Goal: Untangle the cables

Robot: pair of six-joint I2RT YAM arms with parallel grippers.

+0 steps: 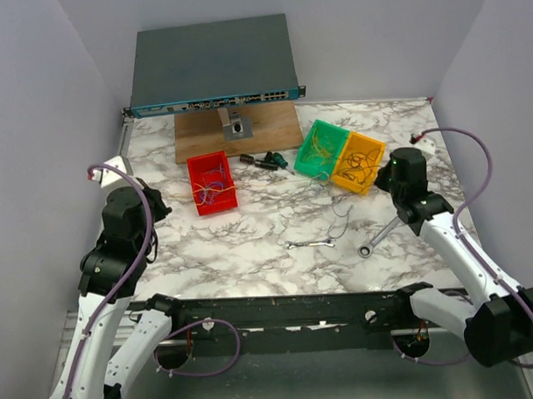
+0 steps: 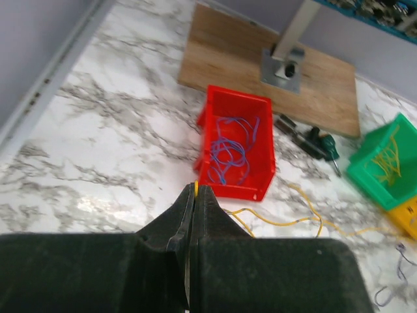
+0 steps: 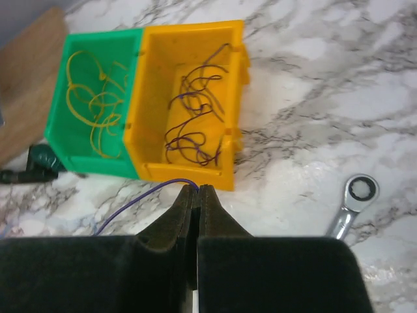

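Left hand (image 2: pixel 196 195) is pressed together, pinching a yellow cable (image 2: pixel 273 222) that trails right across the counter (image 2: pixel 117 130), just short of the red bin (image 2: pixel 234 189) holding blue cables (image 2: pixel 228 153). Right hand (image 3: pixel 197 194) pinches a purple cable (image 3: pixel 130 208) in front of the yellow bin (image 3: pixel 150 98), with the green bin (image 3: pixel 85 164) alongside. Ratcheting wrench (image 3: pixel 355 195) lies to the right, and a screwdriver (image 2: pixel 322 145) sits beyond the red bin.

A: Gap between red bin (image 1: pixel 212 184) and green bin (image 1: pixel 321 148) passable?
B: Partly. Screwdriver (image 1: pixel 274 162) and cables (image 2: pixel 290 222) lie in it. Small wrench (image 1: pixel 308 243) and ratchet wrench (image 1: pixel 379 237) sit nearer the arms. Open marble left of red bin.
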